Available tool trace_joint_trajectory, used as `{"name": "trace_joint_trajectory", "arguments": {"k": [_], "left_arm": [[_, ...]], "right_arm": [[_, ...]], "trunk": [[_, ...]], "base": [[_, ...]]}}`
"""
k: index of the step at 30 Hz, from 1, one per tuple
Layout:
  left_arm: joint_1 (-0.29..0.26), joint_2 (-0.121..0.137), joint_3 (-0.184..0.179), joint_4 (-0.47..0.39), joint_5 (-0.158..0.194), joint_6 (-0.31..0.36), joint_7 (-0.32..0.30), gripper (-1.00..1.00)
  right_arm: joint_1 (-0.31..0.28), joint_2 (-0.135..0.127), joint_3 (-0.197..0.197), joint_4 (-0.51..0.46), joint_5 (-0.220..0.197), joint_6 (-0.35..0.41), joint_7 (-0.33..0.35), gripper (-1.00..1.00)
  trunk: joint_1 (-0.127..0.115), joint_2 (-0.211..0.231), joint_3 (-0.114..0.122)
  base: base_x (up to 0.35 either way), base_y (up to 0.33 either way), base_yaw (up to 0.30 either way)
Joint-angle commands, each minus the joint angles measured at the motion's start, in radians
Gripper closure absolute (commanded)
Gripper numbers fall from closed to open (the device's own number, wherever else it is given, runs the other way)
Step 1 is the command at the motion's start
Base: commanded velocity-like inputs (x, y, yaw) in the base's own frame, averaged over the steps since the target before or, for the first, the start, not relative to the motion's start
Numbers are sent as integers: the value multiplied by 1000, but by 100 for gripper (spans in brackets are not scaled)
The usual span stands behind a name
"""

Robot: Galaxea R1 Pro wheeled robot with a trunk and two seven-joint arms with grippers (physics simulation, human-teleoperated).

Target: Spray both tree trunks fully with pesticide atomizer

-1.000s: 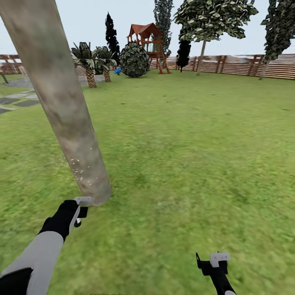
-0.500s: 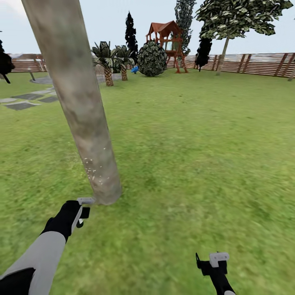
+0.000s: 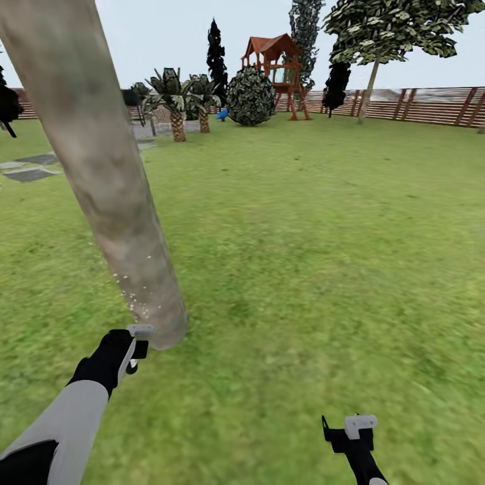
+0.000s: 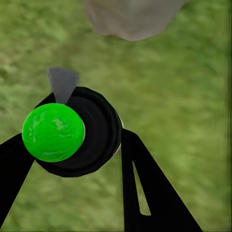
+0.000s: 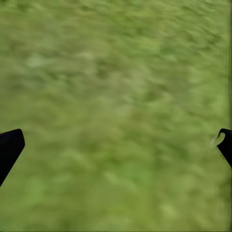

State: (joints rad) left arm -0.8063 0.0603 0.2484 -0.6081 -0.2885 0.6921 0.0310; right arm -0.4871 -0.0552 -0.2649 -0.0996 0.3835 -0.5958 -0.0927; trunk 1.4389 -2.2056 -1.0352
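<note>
A thick, mottled grey-brown tree trunk (image 3: 101, 168) leans across the left of the head view, its base on the grass just beyond my left gripper (image 3: 137, 348). White specks dot the trunk's lower part (image 3: 135, 296). In the left wrist view the left gripper (image 4: 72, 140) is shut on the pesticide atomizer (image 4: 53, 133), a black round body with a bright green cap and a grey nozzle (image 4: 63, 82) pointing toward the trunk base (image 4: 130, 19). My right gripper (image 3: 350, 431) hangs open over bare grass, fingers (image 5: 9, 147) wide apart. A second tree (image 3: 369, 84) with a blocky canopy stands by the far fence.
Green lawn stretches ahead to a brown slat fence (image 3: 431, 104). A red playset (image 3: 273, 60), a round bush (image 3: 250, 98), palms (image 3: 176, 101) and dark thin trees (image 3: 215, 54) stand at the back. Grey stone slabs (image 3: 30, 174) lie at far left.
The view swung left, then shifted sideways, so the trunk now sits further left and leans more in the picture. Both arms hold the same pose, and the left gripper keeps the atomizer.
</note>
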Motion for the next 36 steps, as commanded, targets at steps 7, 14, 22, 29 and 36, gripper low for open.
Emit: {"name": "trace_joint_trajectory", "arguments": {"k": [7,14,22,29,36], "left_arm": [[-1,-1,2,-2,2,4,1,100],[-1,-1,2,-2,2,4,1,100],[-1,0,2,-4,2,4,1,100],[-8,-9,4,-12,6,10,-8,100],[-141,-89,4,-15,6,23,-3,100]], "right_arm": [[-1,0,-3,1,11,-2,-7,-100],[-1,0,-3,1,11,-2,-7,-100],[-1,0,-3,1,11,-2,-7,-100],[-1,0,-3,1,11,-2,-7,-100],[-1,-1,-4,1,10,-2,-8,-100]], "trunk": [[0,0,-1],[0,0,-1],[0,0,-1],[0,0,-1],[0,0,-1]], "base": [[29,-272,80],[0,-278,23],[0,-278,250],[53,-192,277],[2,-4,277]]}}
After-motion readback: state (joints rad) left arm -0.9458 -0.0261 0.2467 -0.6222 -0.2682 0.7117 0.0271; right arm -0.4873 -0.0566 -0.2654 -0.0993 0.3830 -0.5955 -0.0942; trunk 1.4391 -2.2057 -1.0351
